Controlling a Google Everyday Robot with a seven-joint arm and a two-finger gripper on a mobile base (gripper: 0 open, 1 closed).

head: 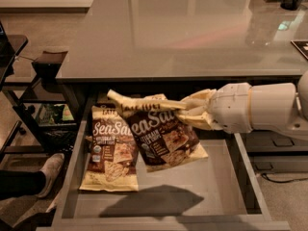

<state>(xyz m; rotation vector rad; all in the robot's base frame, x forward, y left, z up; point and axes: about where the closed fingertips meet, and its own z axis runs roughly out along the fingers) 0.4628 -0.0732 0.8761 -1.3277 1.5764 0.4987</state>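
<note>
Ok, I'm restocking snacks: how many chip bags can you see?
2. The lifted bag hangs over the open drawer, the jaws shut on its top; the flat bag lies at the drawer's left. Others may be hidden behind.

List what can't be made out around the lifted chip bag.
Camera view:
- Gripper, above the open drawer: jaws shut on the lifted chip bag, their contact hidden by its crumpled top.
- Second chip bag lying in the drawer: right edge covered by the lifted one.
- Drawer's back: shadowed under the countertop.
- Arm: cut by the right edge.
</note>
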